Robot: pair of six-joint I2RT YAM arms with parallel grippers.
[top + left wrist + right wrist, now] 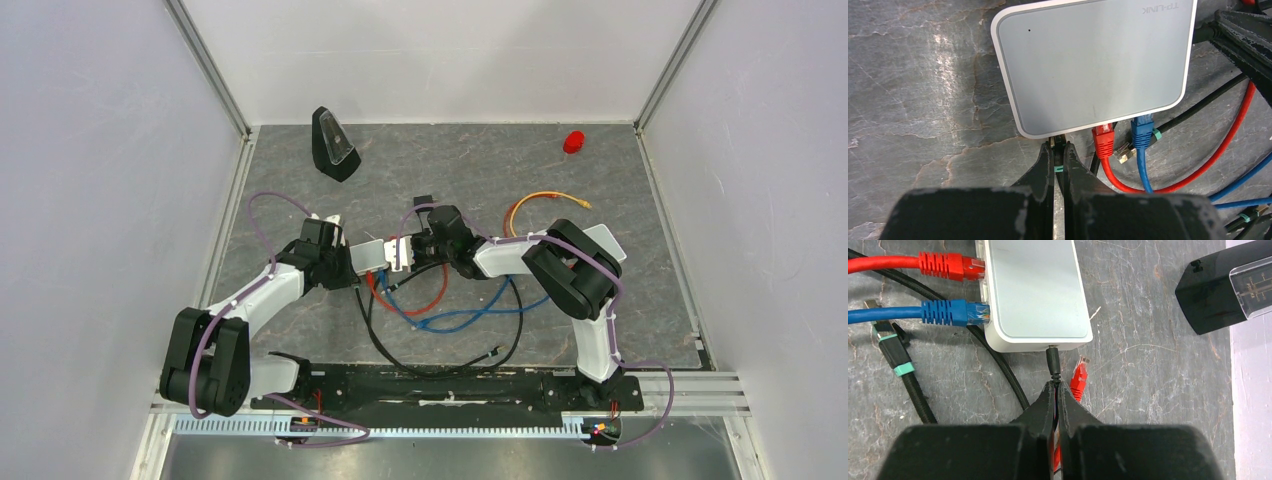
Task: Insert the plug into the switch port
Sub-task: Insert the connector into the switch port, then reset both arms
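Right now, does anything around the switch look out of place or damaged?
No damage shows. Two oddities: a loose red plug lies unplugged on the table beside the right gripper, and a clear plug on a black cable lies loose between the inserted red plug and blue plug.

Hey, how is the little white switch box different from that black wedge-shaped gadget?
The switch box is pale grey-white and is flat; the black wedge is dark with a clear panel and stands taller. The switch box has a red plug and a blue plug in one edge; the black wedge shows no cables. Only the wedge rests on the grey table; the grippers hold the switch box up.
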